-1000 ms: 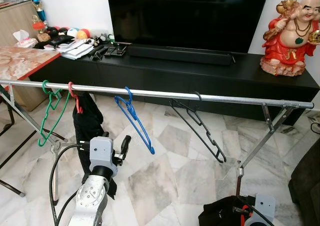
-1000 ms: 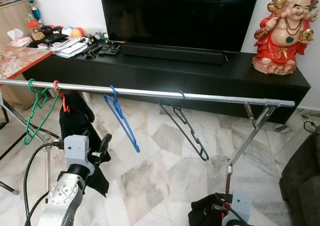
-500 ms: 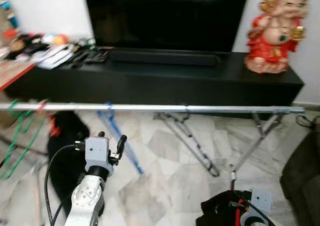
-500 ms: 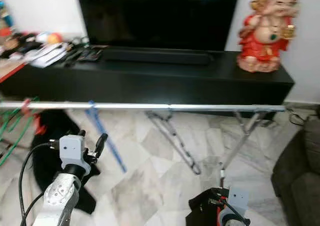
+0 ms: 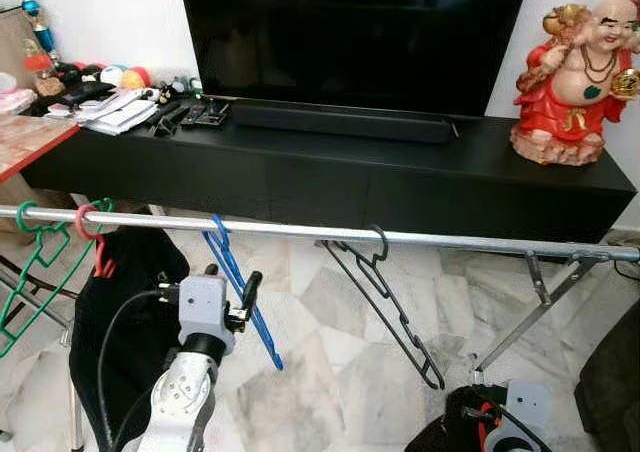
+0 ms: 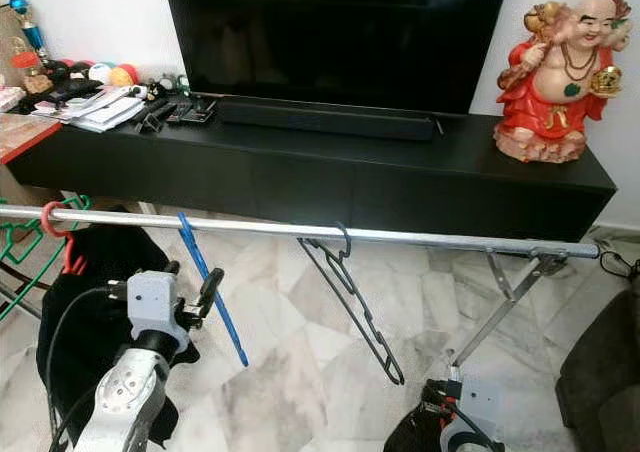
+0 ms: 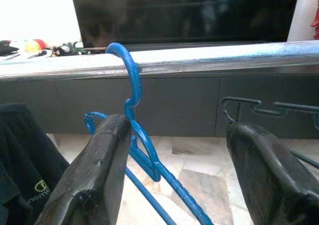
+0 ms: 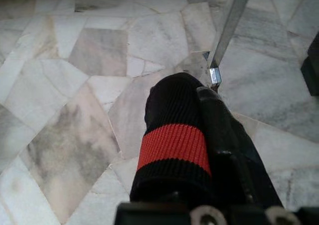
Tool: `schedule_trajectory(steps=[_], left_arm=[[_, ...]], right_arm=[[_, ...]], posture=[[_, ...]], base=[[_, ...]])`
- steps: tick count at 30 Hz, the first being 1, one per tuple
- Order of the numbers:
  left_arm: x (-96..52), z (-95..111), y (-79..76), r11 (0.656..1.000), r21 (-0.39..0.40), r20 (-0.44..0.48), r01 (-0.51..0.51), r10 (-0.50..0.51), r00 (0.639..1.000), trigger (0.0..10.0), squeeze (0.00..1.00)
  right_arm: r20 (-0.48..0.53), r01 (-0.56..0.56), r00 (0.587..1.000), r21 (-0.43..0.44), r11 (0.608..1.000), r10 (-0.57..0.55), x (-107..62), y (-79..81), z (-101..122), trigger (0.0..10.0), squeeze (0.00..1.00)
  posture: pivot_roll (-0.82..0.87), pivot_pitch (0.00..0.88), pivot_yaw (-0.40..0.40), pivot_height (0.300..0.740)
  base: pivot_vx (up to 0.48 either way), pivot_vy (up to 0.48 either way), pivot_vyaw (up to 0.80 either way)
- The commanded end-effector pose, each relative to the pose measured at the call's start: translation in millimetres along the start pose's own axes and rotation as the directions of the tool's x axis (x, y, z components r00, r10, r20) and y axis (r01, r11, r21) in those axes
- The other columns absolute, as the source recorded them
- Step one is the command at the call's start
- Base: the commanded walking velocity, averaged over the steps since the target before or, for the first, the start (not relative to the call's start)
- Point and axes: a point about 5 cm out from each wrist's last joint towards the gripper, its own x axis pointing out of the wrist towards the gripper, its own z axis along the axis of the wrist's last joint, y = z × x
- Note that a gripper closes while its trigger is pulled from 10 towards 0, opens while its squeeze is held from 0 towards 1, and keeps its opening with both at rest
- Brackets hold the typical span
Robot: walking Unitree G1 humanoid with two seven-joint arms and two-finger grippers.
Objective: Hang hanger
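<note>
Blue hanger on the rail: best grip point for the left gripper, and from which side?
Probably the neck just under the hook of the blue hanger. It hangs free off the rail, and the open left gripper already faces it from the robot's side.

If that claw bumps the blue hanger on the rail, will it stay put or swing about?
The blue hanger would probably swing: only its hook rests over the smooth metal rail, and it already hangs tilted. It looks like thin plastic, so likely light, and it may slide along the rail. The open left claw sits right by it, so a small nudge might be enough.
</note>
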Motion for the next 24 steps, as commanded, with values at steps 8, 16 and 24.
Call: schedule_trajectory(steps=[8, 16, 24], left_arm=[[16.0, -5.3, 11.4, 0.991, -0.033, -0.156, -0.127, 0.12, 0.98, 10.0, 0.0], [58.6, -1.1, -11.5, 1.0, -0.016, -0.241, -0.009, 0.005, 0.97, 10.0, 1.0], [82.2, 9.7, -20.5, 0.991, 0.038, -0.301, -0.126, 0.131, 0.944, 10.0, 0.69]], right_arm=[[0.012, 0.001, 1.0, -0.004, 1.0, -0.001, 0.6, -2.0, 2.9, 10.0, 0.0], [0.013, -0.015, 1.0, -0.016, 1.0, 0.015, 2.1, 3.2, 4.6, 10.0, 0.0], [0.024, -0.031, 0.999, -0.02, 0.999, 0.032, 3.2, 6.2, 7.3, 10.0, 0.0]], posture=[[0.02, 0.031, 0.008, 0.74], [0.0, 0.027, 0.006, 0.74], [-0.02, 0.027, 0.009, 0.74]], base=[[0.0, 0.0, 0.0], [0.0, 0.0, 0.0], [0.0, 0.0, 0.0]])
